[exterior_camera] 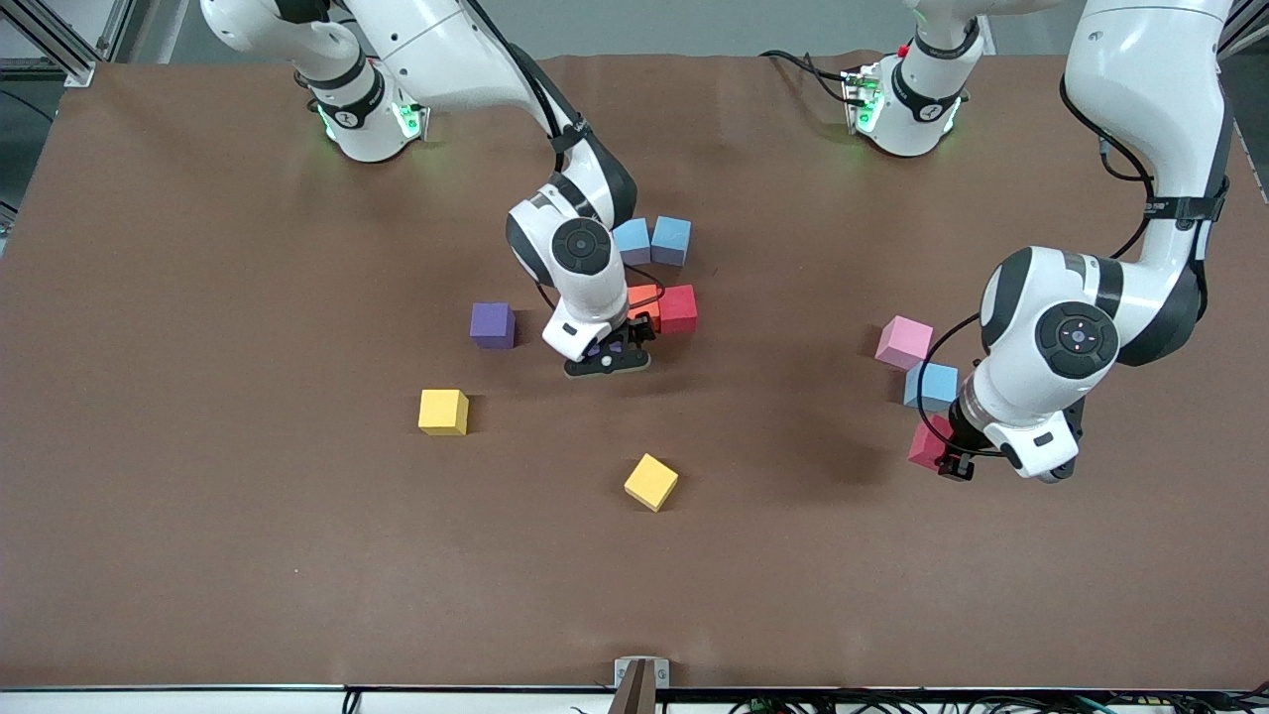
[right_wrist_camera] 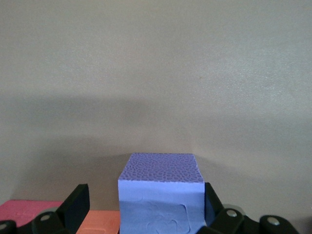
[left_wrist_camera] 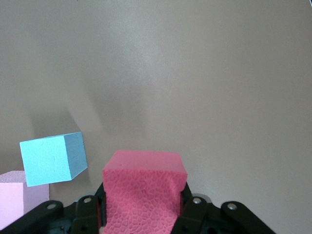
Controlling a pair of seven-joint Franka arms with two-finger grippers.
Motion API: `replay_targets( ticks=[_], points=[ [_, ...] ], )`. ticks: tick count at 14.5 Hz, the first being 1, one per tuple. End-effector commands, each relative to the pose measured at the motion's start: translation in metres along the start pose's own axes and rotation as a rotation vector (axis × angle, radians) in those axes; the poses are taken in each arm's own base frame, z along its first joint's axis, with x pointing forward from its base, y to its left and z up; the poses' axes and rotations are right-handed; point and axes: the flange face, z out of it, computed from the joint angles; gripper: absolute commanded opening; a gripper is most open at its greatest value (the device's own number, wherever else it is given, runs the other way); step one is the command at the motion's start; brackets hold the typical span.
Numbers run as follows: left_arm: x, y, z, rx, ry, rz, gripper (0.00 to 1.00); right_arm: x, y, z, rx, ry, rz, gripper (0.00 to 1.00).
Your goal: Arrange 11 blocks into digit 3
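Of the digit 3 I see a group at the table's middle: two light blue blocks (exterior_camera: 651,240) side by side, and nearer the camera an orange block (exterior_camera: 642,296) touching a red one (exterior_camera: 679,307). My right gripper (exterior_camera: 608,355) stands open around a purple block (right_wrist_camera: 161,195) beside the orange block (right_wrist_camera: 100,222); one finger is clear of it. A second purple block (exterior_camera: 493,324) lies apart. Toward the left arm's end, my left gripper (exterior_camera: 944,454) is shut on a red block (left_wrist_camera: 144,190), squeezing it, beside a light blue block (exterior_camera: 932,385) and a pink block (exterior_camera: 904,342).
Two yellow cubes lie nearer the camera, one (exterior_camera: 443,412) toward the right arm's end and one (exterior_camera: 651,482) near the middle. Brown table cloth (exterior_camera: 297,555) stretches bare along the camera's edge.
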Motion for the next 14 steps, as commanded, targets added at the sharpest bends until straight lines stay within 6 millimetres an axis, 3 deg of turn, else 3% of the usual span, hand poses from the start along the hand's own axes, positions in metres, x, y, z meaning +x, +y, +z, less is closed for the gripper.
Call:
replay_targets(
  ticks=[1, 9, 11, 14],
  points=[
    [0.005, 0.002, -0.004, 0.003, -0.016, 0.01, 0.37, -0.005, -0.002, -0.002, 0.009, -0.002, 0.024, 1.0],
    [0.011, 0.0, -0.006, 0.001, -0.013, 0.001, 0.37, -0.001, 0.007, -0.013, -0.006, -0.023, 0.004, 1.0],
    [0.011, 0.0, -0.006, 0.001, -0.012, 0.002, 0.37, 0.005, 0.018, -0.034, -0.007, -0.041, -0.036, 1.0],
    [0.011, 0.0, -0.007, 0.0, -0.013, 0.002, 0.37, 0.022, 0.053, -0.07, -0.01, -0.089, -0.082, 1.0]
  ],
)
